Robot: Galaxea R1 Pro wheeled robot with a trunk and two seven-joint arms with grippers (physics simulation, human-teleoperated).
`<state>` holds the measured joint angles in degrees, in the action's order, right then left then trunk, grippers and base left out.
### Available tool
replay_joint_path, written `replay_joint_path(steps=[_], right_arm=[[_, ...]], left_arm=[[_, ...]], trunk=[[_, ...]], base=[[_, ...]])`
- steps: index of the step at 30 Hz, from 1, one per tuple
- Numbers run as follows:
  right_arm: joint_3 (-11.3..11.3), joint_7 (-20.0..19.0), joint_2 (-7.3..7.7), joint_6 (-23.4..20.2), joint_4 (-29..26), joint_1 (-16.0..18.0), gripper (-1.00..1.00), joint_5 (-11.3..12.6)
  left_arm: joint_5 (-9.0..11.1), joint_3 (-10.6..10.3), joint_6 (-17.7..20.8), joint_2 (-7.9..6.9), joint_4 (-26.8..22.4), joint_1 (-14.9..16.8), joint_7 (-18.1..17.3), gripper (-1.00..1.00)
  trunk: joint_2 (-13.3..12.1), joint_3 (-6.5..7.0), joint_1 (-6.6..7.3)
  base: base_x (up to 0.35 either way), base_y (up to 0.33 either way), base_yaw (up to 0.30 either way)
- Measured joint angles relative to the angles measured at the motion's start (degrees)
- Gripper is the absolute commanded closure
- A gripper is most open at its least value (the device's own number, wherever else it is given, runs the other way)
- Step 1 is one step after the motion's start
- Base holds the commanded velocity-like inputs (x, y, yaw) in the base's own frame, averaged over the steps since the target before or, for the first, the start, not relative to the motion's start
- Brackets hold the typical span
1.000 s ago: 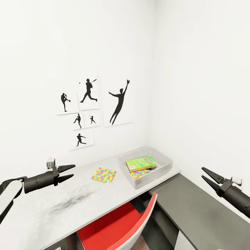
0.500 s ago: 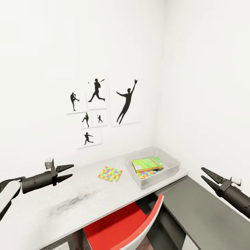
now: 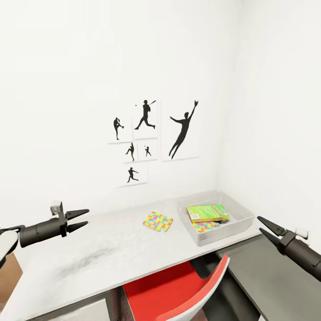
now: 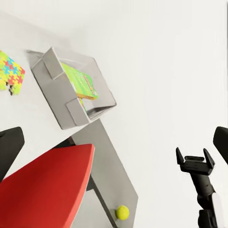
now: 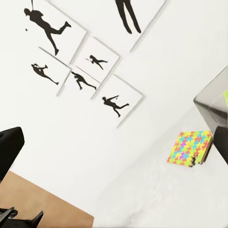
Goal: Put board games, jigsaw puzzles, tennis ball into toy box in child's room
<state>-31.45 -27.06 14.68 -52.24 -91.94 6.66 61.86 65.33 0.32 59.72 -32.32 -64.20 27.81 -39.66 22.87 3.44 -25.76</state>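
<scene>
Fingers of left gripper [image 3: 79,219] and right gripper [image 3: 267,227] spreading, holding nothing. Jigsaw puzzle [image 3: 158,221] lying flat on table [image 3: 102,254], left of toy box [image 3: 241,221]. Likely thin, light, stiff; pinching overhanging edge after sliding.

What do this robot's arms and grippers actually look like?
Each arm ends in a dark grey, tube-shaped forearm. The left gripper and the right gripper are black, each with two slim fingers tapering to sharp points, like a beak. A small pale grey block sits on each wrist. Further back, the left arm has a white casing. No cables or markings show.
</scene>
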Motion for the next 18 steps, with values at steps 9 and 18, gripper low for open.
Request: replay_joint_path(steps=[9,18], right_arm=[[-0.23,0.41,-0.16,0.07,-0.01,-0.02,-1.0,0.02],[-0.43,0.34,-0.28,0.36,0.0,-0.02,-1.0,-0.06]], left_arm=[[-0.01,-0.07,0.03,-0.19,0.01,0.03,-3.07,-1.0],[-0.06,-0.39,0.05,-0.18,-0.01,0.02,-3.53,-1.0]], trunk=[[0.0,-0.18,0.0],[0.0,-0.19,0.0]], base=[[0.0,0.0,0.083],[0.0,0.0,0.006]])
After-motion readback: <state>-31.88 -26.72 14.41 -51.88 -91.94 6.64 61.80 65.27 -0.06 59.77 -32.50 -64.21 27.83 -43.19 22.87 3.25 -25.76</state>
